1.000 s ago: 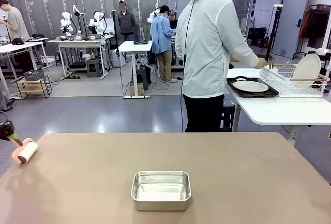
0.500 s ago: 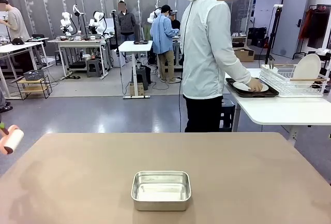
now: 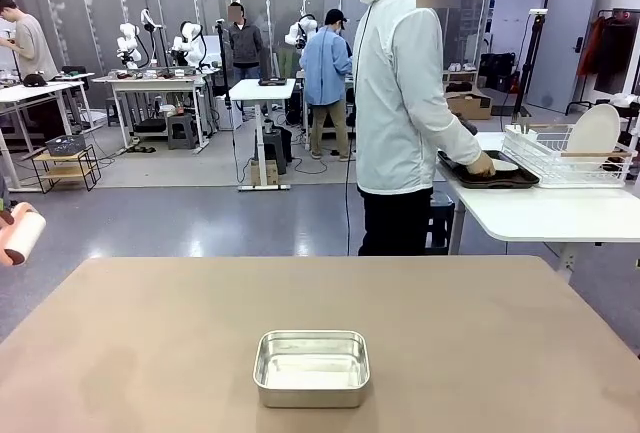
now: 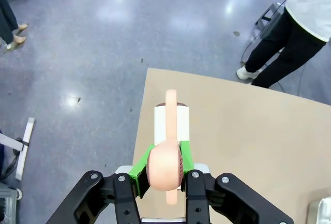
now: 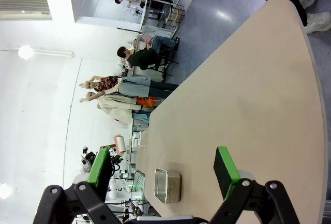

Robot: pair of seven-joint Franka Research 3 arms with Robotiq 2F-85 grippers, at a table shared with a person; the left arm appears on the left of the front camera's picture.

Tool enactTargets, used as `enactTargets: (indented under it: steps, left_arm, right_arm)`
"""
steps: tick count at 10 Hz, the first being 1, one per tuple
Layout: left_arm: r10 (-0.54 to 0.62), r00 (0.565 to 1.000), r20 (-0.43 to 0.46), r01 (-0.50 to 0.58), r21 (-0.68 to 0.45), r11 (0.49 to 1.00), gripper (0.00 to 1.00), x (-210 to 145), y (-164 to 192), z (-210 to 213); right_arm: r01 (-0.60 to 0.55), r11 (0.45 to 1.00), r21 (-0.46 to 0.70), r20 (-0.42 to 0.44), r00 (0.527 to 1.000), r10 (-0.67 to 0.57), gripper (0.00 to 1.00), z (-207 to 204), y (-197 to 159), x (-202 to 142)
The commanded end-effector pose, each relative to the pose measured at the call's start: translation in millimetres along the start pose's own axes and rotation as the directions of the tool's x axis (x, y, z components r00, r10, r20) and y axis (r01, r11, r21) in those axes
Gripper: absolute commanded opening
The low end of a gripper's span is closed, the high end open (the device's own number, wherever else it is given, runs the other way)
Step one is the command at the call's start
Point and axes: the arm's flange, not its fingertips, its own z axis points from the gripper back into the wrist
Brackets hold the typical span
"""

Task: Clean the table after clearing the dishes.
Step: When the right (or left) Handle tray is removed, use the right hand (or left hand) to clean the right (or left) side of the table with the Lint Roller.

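Left gripper (image 4: 164,175) grips roller (image 4: 170,125) over table (image 4: 232,125) corner.

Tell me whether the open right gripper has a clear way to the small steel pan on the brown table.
Probably yes. The right gripper is open and holds nothing, and the rectangular steel pan stands alone on the taupe-brown table, with nothing between them in the right wrist view.

Bright, even overhead light fell throughout; ceiling lamps glared off the glossy floor (image 4: 93,53). Both wrist views bowed at their edges, and shadows stayed faint.
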Motion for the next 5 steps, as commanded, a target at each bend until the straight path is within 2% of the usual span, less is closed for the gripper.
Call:
enactTargets:
  steps: [1,5]
  left_arm:
    - [0.0,1.0,-0.018,0.0,-0.002,1.0,0.23,1.3,11.7,-17.0]
    - [0.0,1.0,-0.018,0.0,-0.002,1.0,0.23,1.3,11.7,-17.0]
  right_arm:
    - [-0.009,1.0,0.002,-0.012,1.0,0.009,1.0,0.4,2.8,-2.0]
    - [-0.009,1.0,0.002,-0.012,1.0,0.009,1.0,0.4,2.8,-2.0]
